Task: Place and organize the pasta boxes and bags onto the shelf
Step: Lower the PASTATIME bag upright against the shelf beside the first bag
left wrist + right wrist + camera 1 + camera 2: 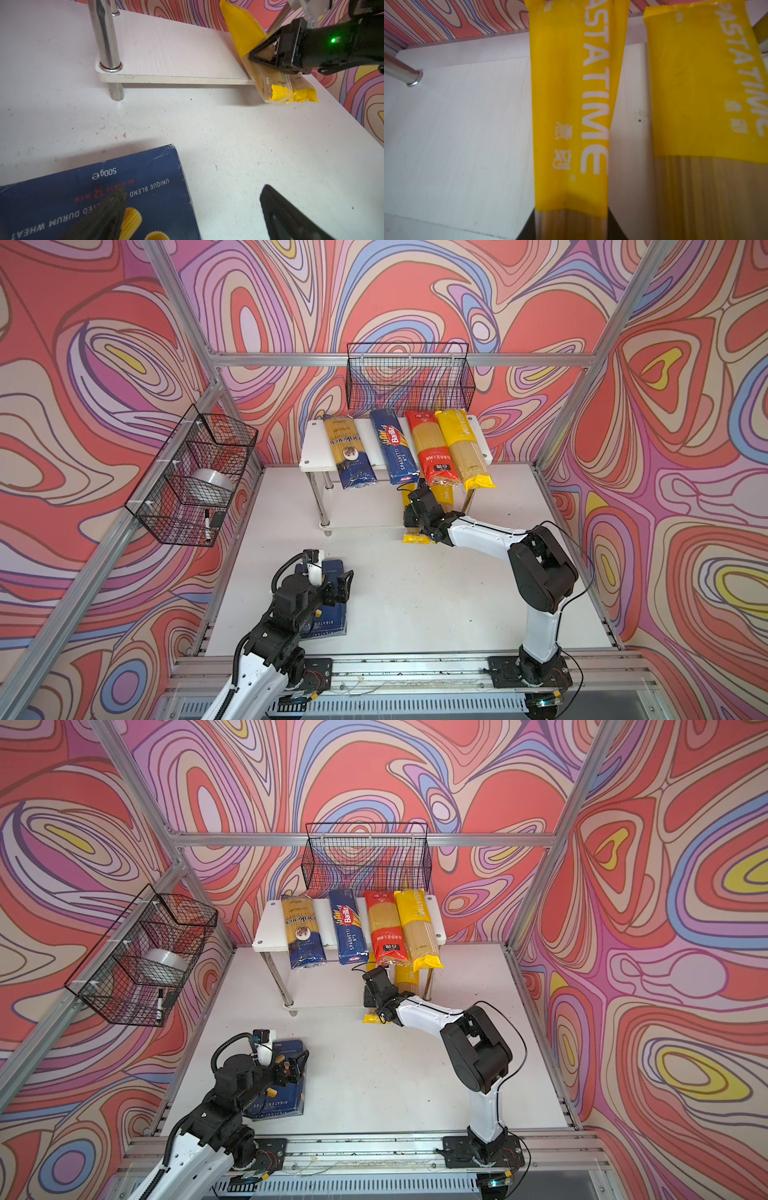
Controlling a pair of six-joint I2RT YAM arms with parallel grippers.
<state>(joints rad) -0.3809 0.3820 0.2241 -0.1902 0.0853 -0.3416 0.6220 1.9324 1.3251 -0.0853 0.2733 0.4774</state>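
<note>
Right wrist view — my right pincer (571,230) is closed narrow on a yellow PASTATIME bag (566,104), which lies along the lower board (456,124) of the shelf (316,445), just beside a second yellow bag (695,93). My left pincer (193,216) stands wide over the rigatoni box (145,187) on the table (249,135) — one finger (104,218) is maybe touching the box, the left wrist view is too blurred there.

1. "Barilla", "SPAGHETTI N.5": on narrow blue box (394,450), at 12 o'clock of table (436,597).
2. "RIGATONI", "500g", "UNIQUE BLEND", "12 MIN", "DURUM WHEAT": on wide blue box (104,197), at 8 o'clock.
3. "PASTATIME": on centre yellow bag (569,104), likewise on second yellow bag (708,83).
</note>
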